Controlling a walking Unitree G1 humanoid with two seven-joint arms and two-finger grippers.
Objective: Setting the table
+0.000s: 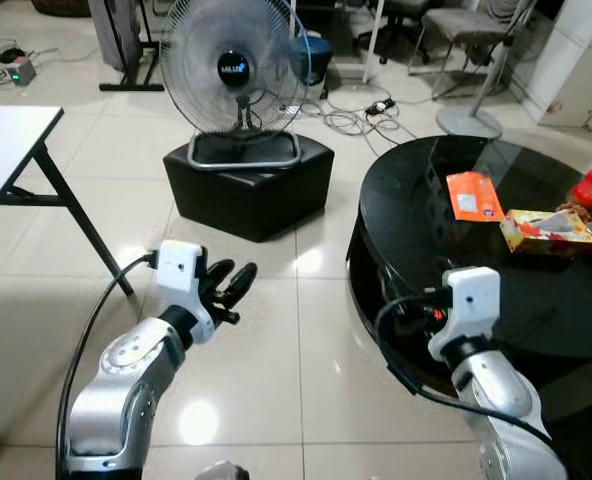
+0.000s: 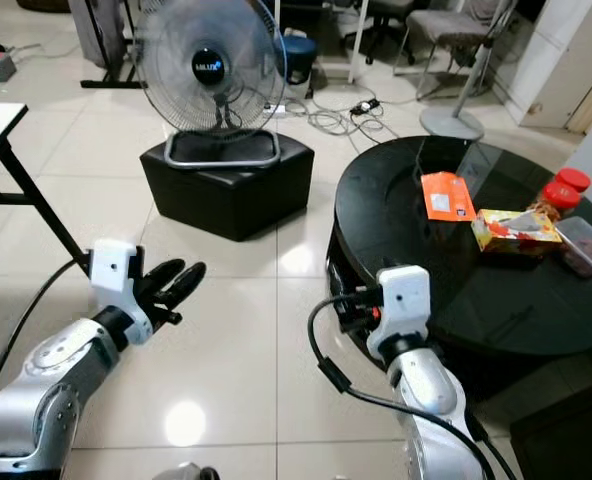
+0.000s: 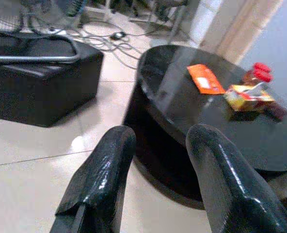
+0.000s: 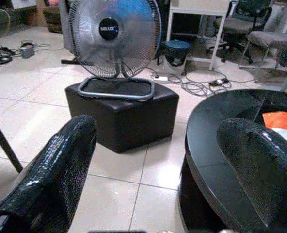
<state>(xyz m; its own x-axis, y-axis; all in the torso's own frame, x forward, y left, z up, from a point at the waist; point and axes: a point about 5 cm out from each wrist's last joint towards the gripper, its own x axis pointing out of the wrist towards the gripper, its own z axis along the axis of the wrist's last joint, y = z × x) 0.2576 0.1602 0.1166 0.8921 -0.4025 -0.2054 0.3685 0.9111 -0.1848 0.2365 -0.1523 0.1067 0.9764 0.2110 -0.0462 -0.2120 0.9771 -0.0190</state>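
- A round black table [image 1: 416,215] stands on the pale tiled floor [image 1: 276,330]; it serves as the landmark here.
- Containers sit at the table's far right edge: two red-lidded jars [image 2: 561,192] close together, and just beside them a clear plastic tub [image 2: 588,245]; what is inside any of them cannot be made out.
- A yellow carton [image 1: 544,230] lies just inward of the jars, and a flat orange packet [image 1: 473,196] lies nearer the table's middle, right beside the carton.
- The near and left parts of the tabletop are bare, glossy black.
- To the table's left, across a strip of open floor, a black ottoman [image 1: 251,180] carries a standing fan [image 1: 234,70]; further left is a white folding table [image 1: 6,150].
- Loose cables [image 1: 361,115] trail on the floor beyond the table.
- The right gripper [image 4: 158,165] hangs at the table's near left rim, fingers spread wide, nothing between them.
- The left gripper [image 1: 226,288] hovers over open floor left of the table, well apart from the packet and carton, fingers parted and empty.
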